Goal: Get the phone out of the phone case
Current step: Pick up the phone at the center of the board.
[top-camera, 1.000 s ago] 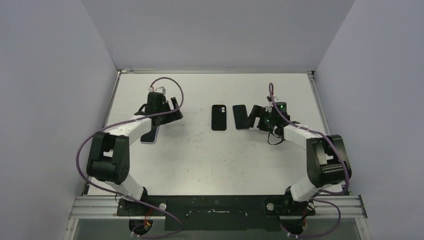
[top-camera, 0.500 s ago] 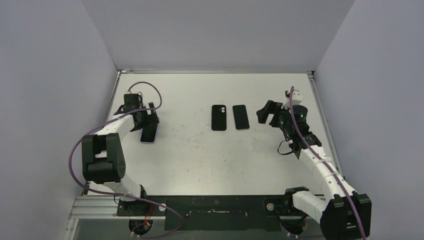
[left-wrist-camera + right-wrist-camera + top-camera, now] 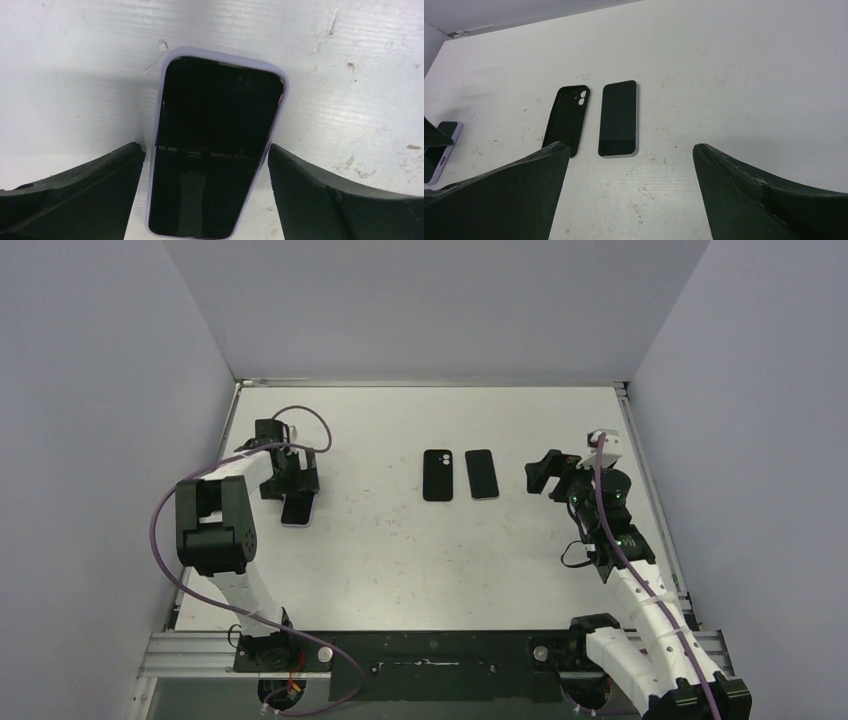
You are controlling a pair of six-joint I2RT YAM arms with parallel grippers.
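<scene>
A phone in a lilac case (image 3: 299, 508) lies screen up at the table's left; in the left wrist view (image 3: 215, 145) it lies flat between my open fingers. My left gripper (image 3: 288, 478) is open, straddling its far end without holding it. An empty black case (image 3: 437, 475) and a bare phone (image 3: 481, 474) lie side by side at the table's middle, also shown in the right wrist view as the case (image 3: 567, 120) and the phone (image 3: 618, 118). My right gripper (image 3: 548, 472) is open and empty, raised to the right of the bare phone.
The white table (image 3: 420, 560) is walled by grey panels on three sides. A metal rail (image 3: 430, 652) with both arm bases runs along the near edge. Purple cables loop off both arms.
My left gripper has drawn back left and settled over the lilac-cased phone's far end. My right gripper has left the bare phone and pulled back to the right, rising.
</scene>
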